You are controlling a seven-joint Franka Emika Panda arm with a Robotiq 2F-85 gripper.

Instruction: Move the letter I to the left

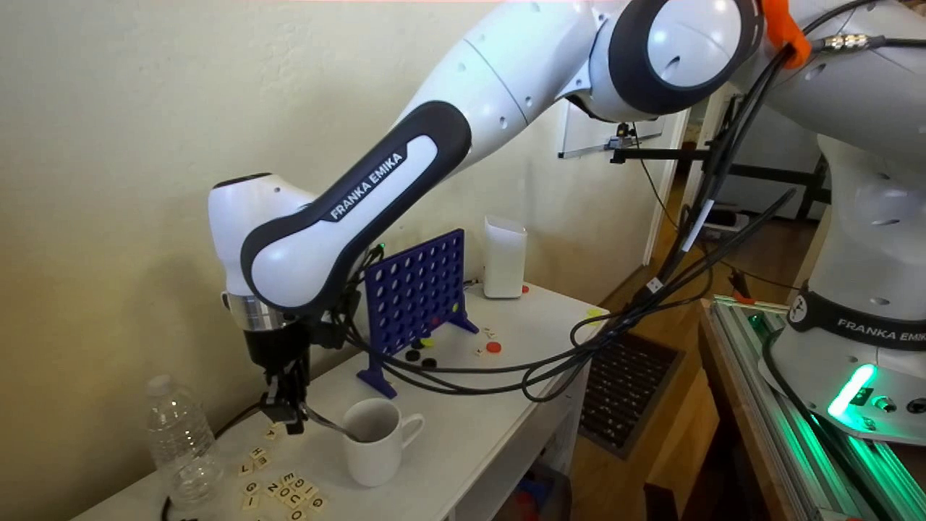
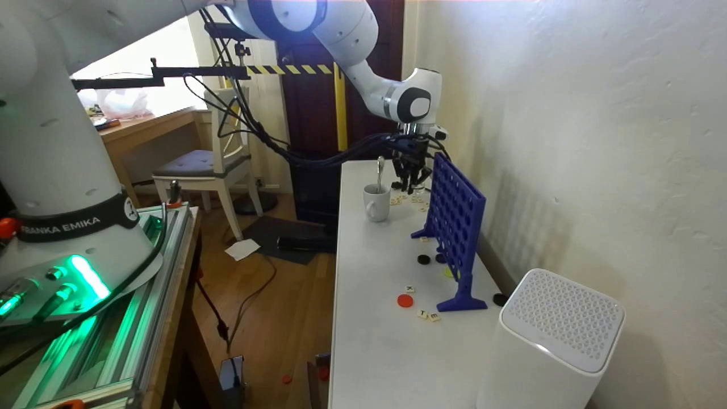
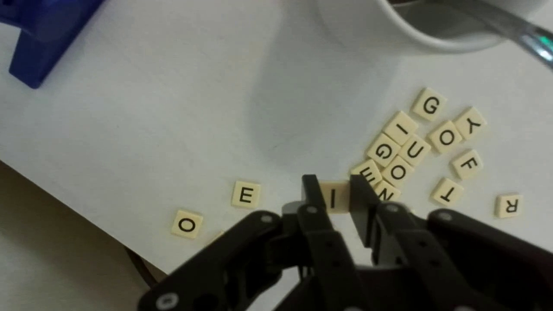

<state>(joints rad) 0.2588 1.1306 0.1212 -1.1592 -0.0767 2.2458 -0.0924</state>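
"Now, what are you counting?"
"One mug (image 1: 372, 463), one spoon (image 1: 330, 422); wrist view showing two I tiles (image 3: 401, 128)."
"The arm (image 1: 499, 65)?"
"Reaching out, its gripper (image 3: 334, 189) pointing down over the tabletop (image 3: 173, 108), pinching one I tile (image 3: 337, 197)."

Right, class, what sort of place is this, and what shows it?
Probably a room in a home or small office, used for robot work: the signs are a cushioned chair, a blue game rack on the white table, and a robot arm stretched over that table.
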